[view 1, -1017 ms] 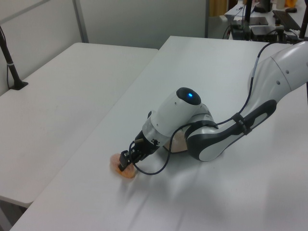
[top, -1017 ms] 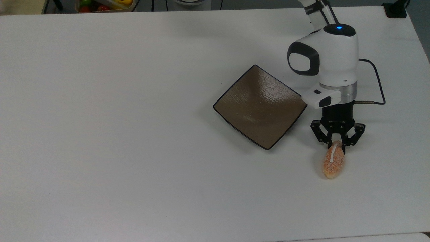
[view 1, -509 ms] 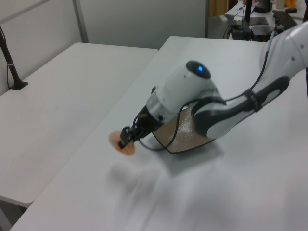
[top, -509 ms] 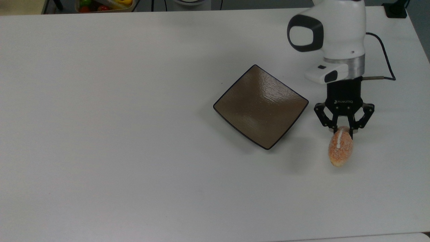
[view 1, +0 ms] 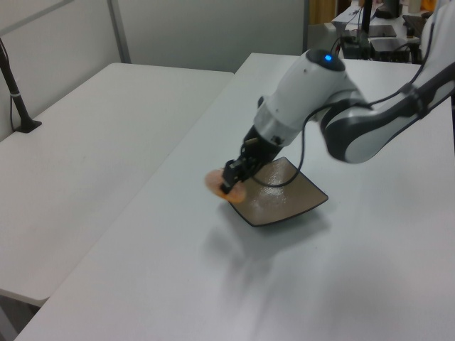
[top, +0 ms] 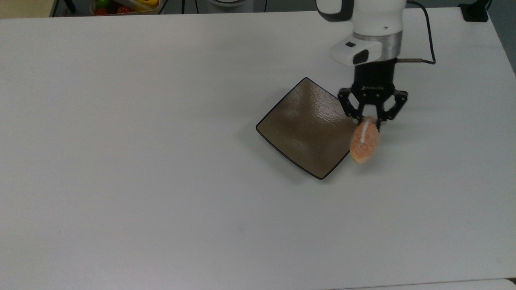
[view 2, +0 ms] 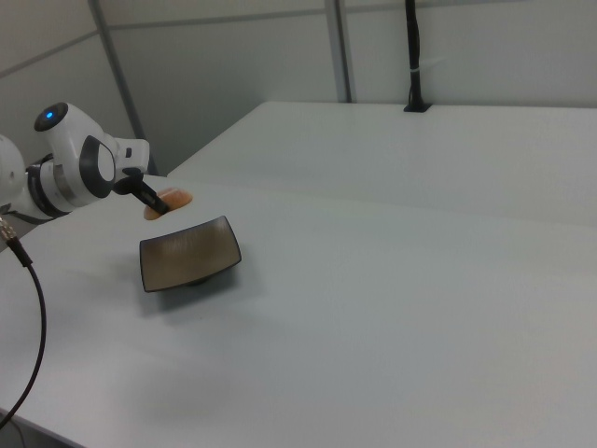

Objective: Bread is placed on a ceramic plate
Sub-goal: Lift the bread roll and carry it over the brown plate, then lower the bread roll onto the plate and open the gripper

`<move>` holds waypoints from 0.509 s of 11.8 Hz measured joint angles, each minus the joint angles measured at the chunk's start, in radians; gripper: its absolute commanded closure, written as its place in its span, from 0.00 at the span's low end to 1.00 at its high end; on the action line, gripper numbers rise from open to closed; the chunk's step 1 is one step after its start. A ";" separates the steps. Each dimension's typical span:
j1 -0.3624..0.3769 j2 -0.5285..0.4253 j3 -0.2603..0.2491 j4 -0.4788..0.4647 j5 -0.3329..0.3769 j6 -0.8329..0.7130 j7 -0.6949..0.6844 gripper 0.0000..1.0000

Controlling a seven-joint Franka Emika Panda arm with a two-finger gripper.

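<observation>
White table (top: 161, 161) spans the top view; a second white table (view 1: 85, 142) stands beside it at the left view's left, with a black post (view 1: 14, 85) on its far edge. White arm (top: 371, 24) reaches in from the top view's upper right, black cable (top: 423, 36) trailing off its wrist. Brown square plate (top: 302, 129) lies flat on the table, one corner toward the arm, nothing on it. Gripper (top: 369, 120) hangs over the plate's right edge in the top view, fingers closed narrowly on the upper end of the bread (top: 364, 144). Bread is off the table, tilted, overlapping the plate's right rim in the top view. Left view: bread (view 1: 217, 181) at the plate's (view 1: 284, 199) near-left edge. Right view: bread (view 2: 168, 201) just above the plate's (view 2: 191, 254) back edge. A tray of coloured items (top: 125, 6) sits beyond the table at the top view's upper left, well apart
</observation>
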 measured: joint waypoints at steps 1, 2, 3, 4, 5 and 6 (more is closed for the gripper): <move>-0.011 -0.062 0.001 -0.069 0.000 -0.023 -0.014 0.64; -0.022 -0.119 0.001 -0.136 0.000 -0.036 -0.030 0.64; -0.031 -0.162 0.001 -0.193 0.000 -0.040 -0.046 0.64; -0.036 -0.183 0.002 -0.232 0.000 -0.045 -0.054 0.64; -0.041 -0.184 0.002 -0.254 0.000 -0.050 -0.059 0.60; -0.044 -0.176 0.002 -0.267 0.000 -0.050 -0.062 0.42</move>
